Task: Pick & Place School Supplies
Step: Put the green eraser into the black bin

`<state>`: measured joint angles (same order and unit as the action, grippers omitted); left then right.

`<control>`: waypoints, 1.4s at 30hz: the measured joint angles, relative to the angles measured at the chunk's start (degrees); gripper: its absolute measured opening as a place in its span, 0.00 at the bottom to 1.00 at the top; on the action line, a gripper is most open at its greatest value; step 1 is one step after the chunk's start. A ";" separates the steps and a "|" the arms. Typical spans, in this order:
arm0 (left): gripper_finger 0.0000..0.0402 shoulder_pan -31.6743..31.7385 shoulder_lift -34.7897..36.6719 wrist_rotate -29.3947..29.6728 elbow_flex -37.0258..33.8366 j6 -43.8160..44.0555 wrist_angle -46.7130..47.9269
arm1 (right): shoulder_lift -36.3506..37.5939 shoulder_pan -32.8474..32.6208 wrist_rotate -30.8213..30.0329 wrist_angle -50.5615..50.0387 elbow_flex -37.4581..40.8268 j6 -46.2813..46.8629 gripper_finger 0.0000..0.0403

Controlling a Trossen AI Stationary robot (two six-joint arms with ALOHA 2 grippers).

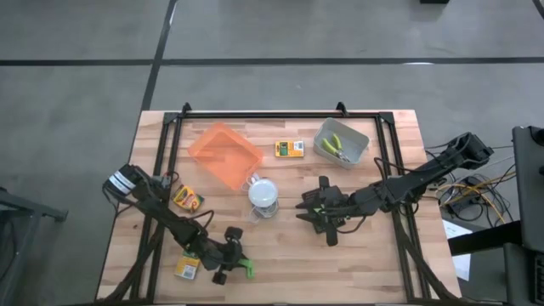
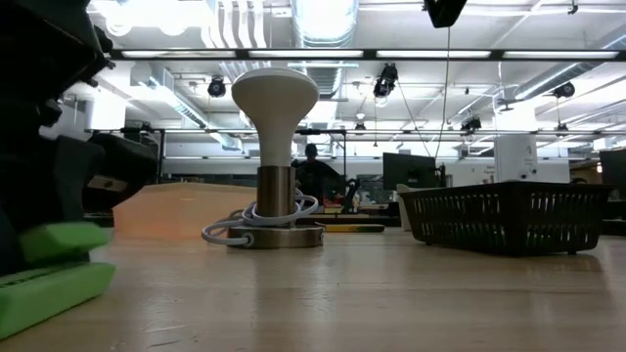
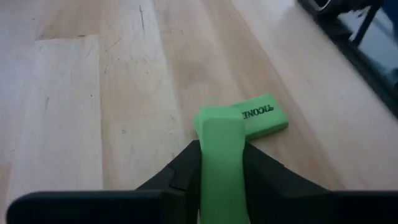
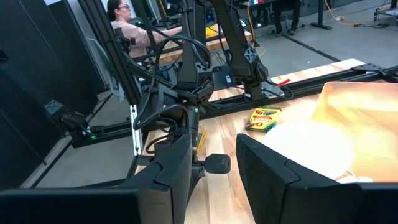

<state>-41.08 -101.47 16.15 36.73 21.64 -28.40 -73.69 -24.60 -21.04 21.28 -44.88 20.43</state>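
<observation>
At the table's near-left edge, the left gripper (image 3: 221, 165) clamps a green eraser (image 3: 219, 155), which overlaps a second, printed eraser (image 3: 264, 115). It is probably light, rubbery and grippy; hold across its narrow sides. The right gripper (image 4: 214, 165) waits part-open and empty near the white domed lamp (image 1: 263, 194).

Wooden table (image 1: 374, 263): trays, boxes, lamp

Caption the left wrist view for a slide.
Left gripper fingers close around one green eraser, a second green eraser lying just beyond on the wooden table.
</observation>
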 joint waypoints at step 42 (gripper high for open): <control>0.25 11.13 31.78 4.72 0.09 27.41 -5.12 | -1.13 0.00 -0.07 0.99 0.00 -14.78 0.28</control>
<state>-29.95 -69.70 20.86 36.82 49.06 -33.52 -74.82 -24.60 -21.11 22.27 -44.88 5.64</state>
